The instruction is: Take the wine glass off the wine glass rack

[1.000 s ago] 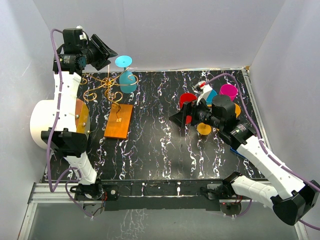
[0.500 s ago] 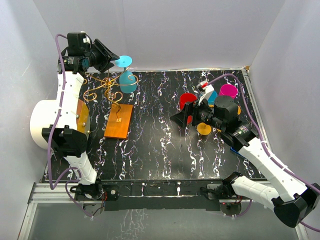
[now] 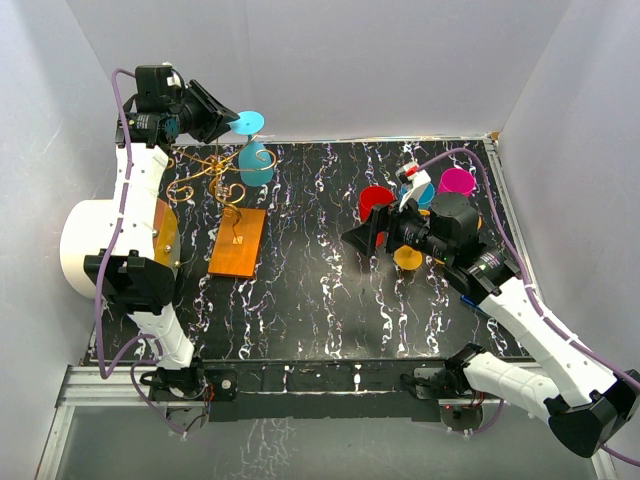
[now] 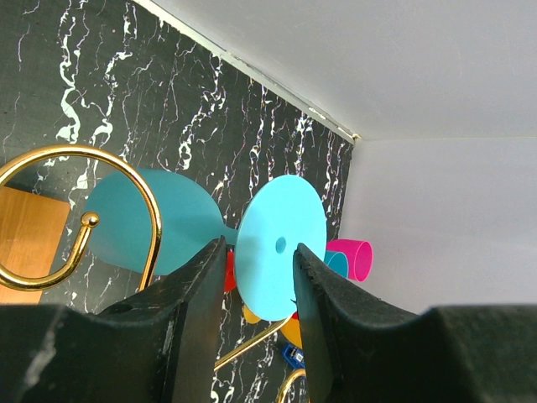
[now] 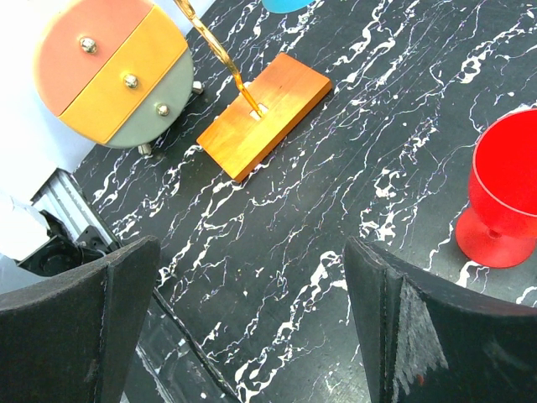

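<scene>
A cyan wine glass (image 3: 256, 163) hangs from the wine glass rack, with its round foot (image 3: 247, 122) toward the back wall. The rack is gold scroll wire (image 3: 215, 170) on an orange-brown wooden base (image 3: 237, 242). My left gripper (image 3: 228, 120) is raised at the foot. In the left wrist view the foot (image 4: 281, 227) sits between the fingers of this gripper (image 4: 258, 245). The right finger overlaps its rim and a sliver of gap shows at the left one. The gold scroll (image 4: 155, 210) curls in front of the bowl. My right gripper (image 3: 352, 238) (image 5: 252, 243) hovers wide open over bare table.
A red glass (image 3: 375, 200) (image 5: 503, 201), a magenta cup (image 3: 457, 181) (image 4: 352, 256) and an orange glass (image 3: 407, 257) cluster by the right arm. A white round drawer unit (image 3: 90, 248) (image 5: 113, 67) stands at the left. White walls close in the back and sides.
My left gripper lowered slightly at the glass's foot and its jaws narrowed around it. The right arm shifted slightly, still open.
</scene>
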You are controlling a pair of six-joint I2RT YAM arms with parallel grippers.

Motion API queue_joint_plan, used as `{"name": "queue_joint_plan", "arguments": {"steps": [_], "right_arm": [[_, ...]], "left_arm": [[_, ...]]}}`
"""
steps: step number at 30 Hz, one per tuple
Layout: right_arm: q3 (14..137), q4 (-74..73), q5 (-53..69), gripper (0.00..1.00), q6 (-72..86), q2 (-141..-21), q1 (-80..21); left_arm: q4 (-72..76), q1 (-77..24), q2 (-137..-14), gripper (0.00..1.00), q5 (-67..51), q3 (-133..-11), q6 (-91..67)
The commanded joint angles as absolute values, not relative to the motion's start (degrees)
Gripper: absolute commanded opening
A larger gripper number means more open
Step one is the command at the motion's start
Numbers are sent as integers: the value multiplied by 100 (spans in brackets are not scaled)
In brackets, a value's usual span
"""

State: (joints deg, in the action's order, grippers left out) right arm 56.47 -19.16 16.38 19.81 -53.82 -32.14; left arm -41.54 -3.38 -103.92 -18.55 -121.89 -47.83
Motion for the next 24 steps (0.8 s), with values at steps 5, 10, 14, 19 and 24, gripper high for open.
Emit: {"name": "queue_joint_plan", "arguments": {"steps": [5,10,14,19,24], "right_arm": [[5762,-1679,1521,90,1931,-5205,-3203],[5741,-1674,1513,90,1930,-5196,-3208],[5736,-1678,1504,90,1919,-5197,-3208],[5744,-1677,1512,90,1931,-5198,-3208],[5732,-1676,1494,90,1927,-5178,-3207]], "left_arm": [[-4059,-334,-10352,36,-1979,-12186,-4788],[-4018,-339,-10386,32,-2029,-12176,-4808],[-4039,-336,-10383,29,-2022,-12206,-4778],[-4067,-334,-10389,31,-2015,-12204,-4768],[-4087,-337,-10403,35,-1985,-12155,-4746]]}}
